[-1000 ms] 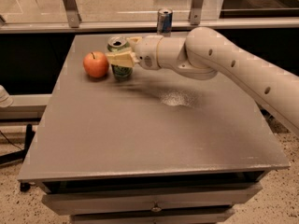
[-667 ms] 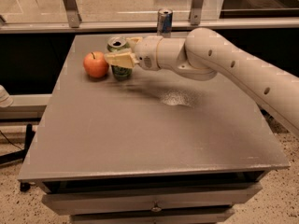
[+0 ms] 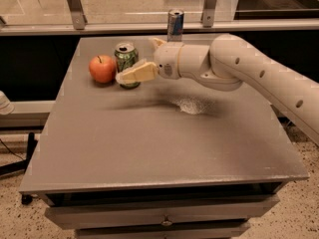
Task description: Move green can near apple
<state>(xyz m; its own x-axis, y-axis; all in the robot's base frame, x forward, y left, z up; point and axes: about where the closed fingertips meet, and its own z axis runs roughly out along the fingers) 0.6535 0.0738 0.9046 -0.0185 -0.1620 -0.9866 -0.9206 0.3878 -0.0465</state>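
The arm [image 3: 239,68] reaches in level from the right of the frame, its hand [image 3: 136,59] released and spread just beside the green can [image 3: 124,55]. The can stands upright on the worktop [image 3: 149,143] at upper left, close beside the apple [image 3: 102,68].

This looks like an indoor test space, a lab or office rather than a home. A plain grey table [image 3: 149,148] has drawers [image 3: 164,218] under its front edge. Speckled terrazzo floor [image 3: 299,213] shows at 5 and 7 o'clock, and a glass partition on metal posts [image 3: 74,6] runs along 12 o'clock. The robot's gripper [image 3: 137,59] hangs over the table at about 11 o'clock, fingers spread beside the green can [image 3: 124,54].
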